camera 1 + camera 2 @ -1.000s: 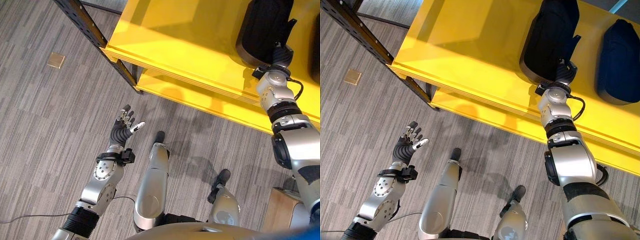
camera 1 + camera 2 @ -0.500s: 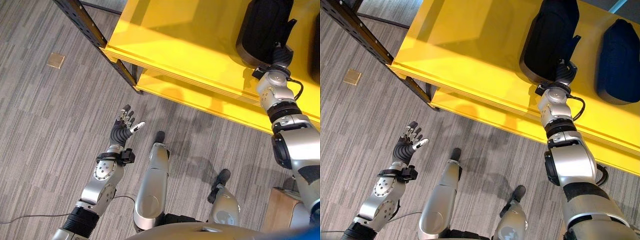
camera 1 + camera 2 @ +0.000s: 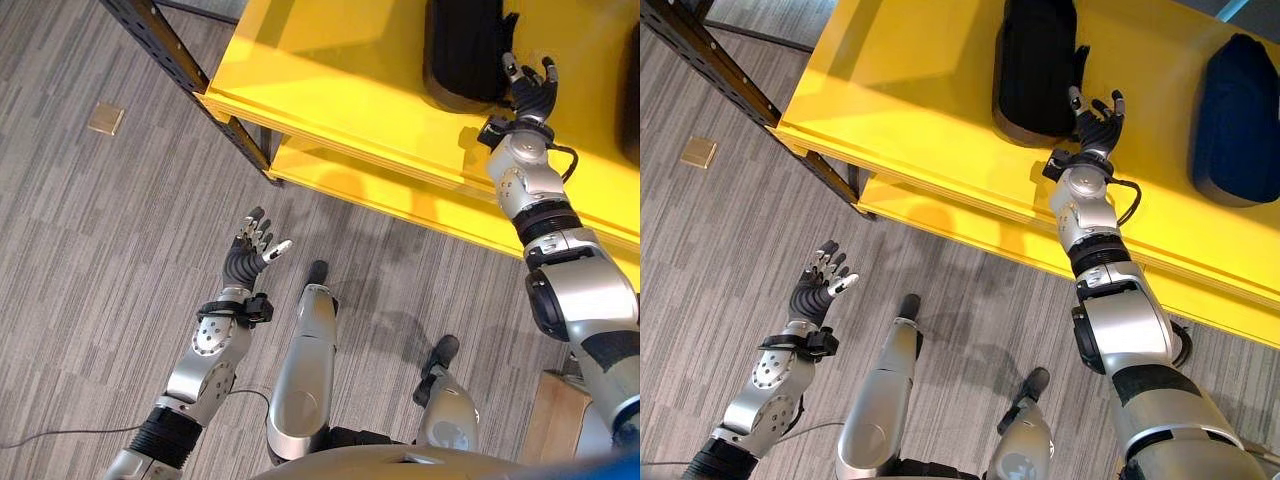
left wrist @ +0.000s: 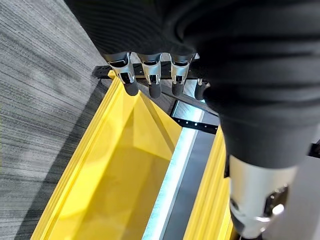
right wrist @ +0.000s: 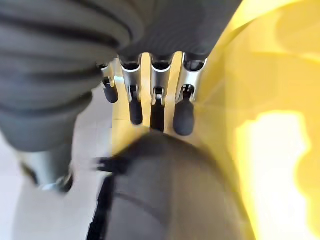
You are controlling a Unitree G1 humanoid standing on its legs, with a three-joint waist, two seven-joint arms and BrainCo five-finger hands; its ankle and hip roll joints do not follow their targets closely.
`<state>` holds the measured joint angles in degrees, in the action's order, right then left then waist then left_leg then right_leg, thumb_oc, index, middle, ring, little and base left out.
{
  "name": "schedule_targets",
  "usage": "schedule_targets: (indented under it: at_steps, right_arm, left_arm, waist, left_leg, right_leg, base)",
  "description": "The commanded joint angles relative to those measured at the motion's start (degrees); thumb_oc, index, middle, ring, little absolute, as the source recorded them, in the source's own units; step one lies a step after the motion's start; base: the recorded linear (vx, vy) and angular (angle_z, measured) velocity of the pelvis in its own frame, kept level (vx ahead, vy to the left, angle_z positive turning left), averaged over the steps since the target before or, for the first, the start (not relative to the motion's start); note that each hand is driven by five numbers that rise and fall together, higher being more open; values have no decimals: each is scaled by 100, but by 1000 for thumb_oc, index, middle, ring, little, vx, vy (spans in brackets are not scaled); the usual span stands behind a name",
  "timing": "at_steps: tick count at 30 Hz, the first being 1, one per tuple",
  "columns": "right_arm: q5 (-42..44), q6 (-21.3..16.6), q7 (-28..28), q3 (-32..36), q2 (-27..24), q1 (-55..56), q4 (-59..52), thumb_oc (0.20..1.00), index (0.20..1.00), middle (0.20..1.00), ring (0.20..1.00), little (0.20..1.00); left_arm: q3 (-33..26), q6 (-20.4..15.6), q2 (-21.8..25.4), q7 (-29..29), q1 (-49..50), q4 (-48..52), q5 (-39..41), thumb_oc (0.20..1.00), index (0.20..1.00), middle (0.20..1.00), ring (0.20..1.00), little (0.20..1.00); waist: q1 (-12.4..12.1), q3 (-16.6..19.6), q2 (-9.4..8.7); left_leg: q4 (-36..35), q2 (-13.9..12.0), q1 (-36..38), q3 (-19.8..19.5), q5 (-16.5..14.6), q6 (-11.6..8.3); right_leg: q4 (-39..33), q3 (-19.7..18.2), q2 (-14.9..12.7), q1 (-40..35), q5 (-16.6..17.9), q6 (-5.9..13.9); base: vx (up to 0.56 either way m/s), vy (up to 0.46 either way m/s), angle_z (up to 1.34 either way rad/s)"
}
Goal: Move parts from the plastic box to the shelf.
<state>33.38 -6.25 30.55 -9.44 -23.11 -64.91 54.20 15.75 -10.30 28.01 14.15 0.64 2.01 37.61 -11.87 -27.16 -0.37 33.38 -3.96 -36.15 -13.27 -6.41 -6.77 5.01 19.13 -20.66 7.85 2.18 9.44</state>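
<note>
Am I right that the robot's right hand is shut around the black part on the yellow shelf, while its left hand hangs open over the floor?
Not quite. The right hand is open, its fingers spread beside the black part on the yellow shelf, not curled round it; the right eye view shows this. The left hand does hang open over the floor.

left hand (image 3: 250,252): fingers spread, raised | right hand (image 3: 1095,122): fingers spread, extended
</note>
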Motion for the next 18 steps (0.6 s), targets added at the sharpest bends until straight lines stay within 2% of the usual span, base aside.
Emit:
schedule_targets:
  at_steps: [1,18]
  right_arm:
    - [-216,-267,74,8,-335,-9,-394,1000,1000,1000,1000,1000]
    - [-504,-289,237,105,-258,346,-935,1000,1000,1000,1000,1000]
  left_arm:
    - [12,-288,77,52,48,288,-11,1000,1000,1000,1000,1000]
    - [-30,-290,71,104,84,307,-52,1000,1000,1000,1000,1000]
  waist:
    - [-108,-161,169]
    - [-72,-179,147]
  left_leg:
    - [-1083,-32,591,693,275,348]
    - [-1060,-51,571,701,259,358]
  right_leg:
    - [1051,-76,109,59,-833,-15]
    - [1056,-60,129,62,-847,-25]
  base:
    - [0,0,0]
    - [0,0,0]
